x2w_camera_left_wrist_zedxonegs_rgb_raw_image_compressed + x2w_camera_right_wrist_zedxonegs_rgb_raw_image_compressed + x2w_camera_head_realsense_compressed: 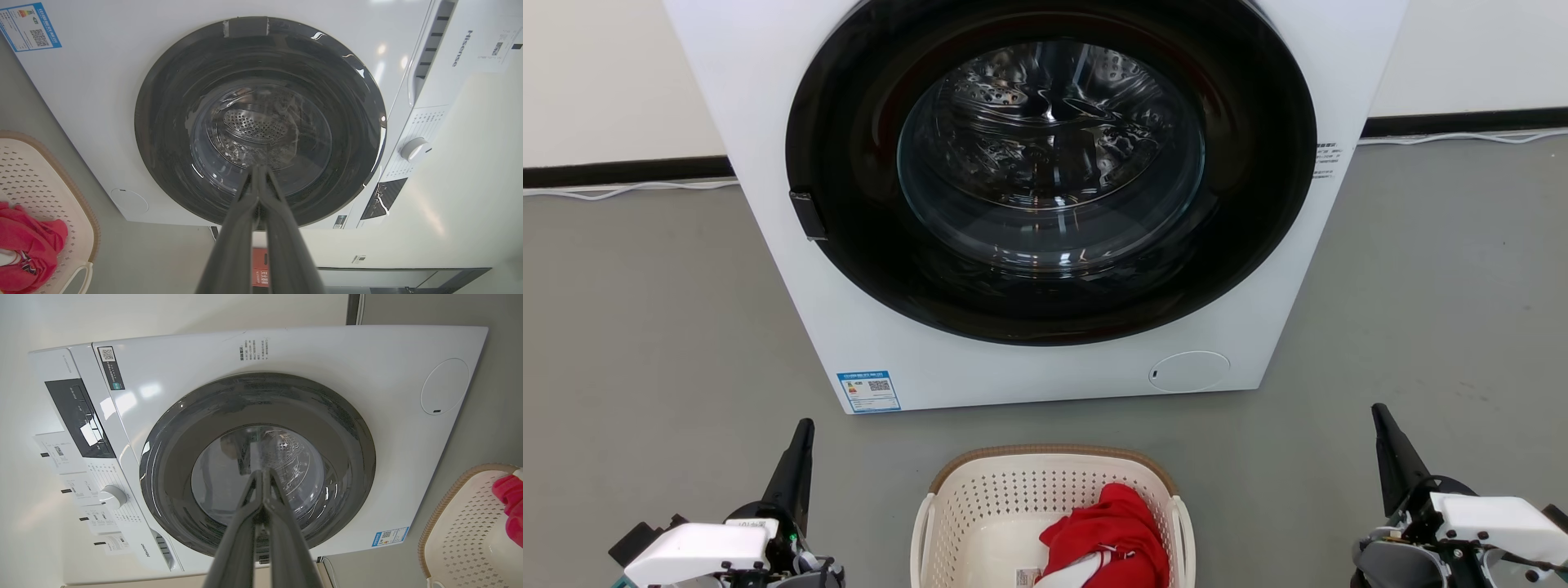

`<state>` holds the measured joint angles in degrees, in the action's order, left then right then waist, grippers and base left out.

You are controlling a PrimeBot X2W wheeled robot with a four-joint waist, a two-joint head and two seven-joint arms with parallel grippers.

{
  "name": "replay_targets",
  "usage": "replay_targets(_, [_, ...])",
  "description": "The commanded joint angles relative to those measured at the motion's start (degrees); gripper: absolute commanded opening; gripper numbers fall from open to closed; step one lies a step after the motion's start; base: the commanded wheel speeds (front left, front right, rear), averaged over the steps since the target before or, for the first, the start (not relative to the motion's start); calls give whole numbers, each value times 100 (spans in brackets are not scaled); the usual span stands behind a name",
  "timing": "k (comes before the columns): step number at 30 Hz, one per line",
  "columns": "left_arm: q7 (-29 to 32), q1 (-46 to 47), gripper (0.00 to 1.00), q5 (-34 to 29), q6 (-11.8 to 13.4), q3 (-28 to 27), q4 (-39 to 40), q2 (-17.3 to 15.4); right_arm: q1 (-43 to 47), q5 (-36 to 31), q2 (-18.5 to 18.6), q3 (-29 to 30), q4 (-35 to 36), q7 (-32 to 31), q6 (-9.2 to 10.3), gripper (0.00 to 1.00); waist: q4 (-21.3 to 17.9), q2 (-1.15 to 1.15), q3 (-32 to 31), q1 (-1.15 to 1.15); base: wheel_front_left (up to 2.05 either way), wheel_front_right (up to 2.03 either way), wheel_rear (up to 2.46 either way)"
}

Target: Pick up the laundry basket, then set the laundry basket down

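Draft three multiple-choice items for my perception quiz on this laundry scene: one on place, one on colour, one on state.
1. The laundry basket stands: A) on the floor before the washing machine; B) atop it; C) inside the drum.
2. The cloth in the basket is: A) blue; B) red; C) green.
3. The left gripper and right gripper have jaws: A) wide open; B) clamped on a handle; C) shut, empty.
Answers: 1 A, floor lies around it; 2 B, plainly red; 3 C, wrist views show fingers meeting at the tips.
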<state>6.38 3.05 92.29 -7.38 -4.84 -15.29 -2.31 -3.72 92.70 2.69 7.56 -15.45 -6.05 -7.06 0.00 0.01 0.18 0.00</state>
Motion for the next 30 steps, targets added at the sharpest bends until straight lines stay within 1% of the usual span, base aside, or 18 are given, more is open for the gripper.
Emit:
replay_targets(1, [10,314,0,-12,-11,-167,126,-56,-247,-54,19,-104,143,-44,-43,0,0,-1,0,0,0,0,0])
replay_targets(30, [10,314,0,-12,-11,-167,126,-56,-247,-53,19,-104,143,-44,-43,0,0,-1,0,0,0,0,0])
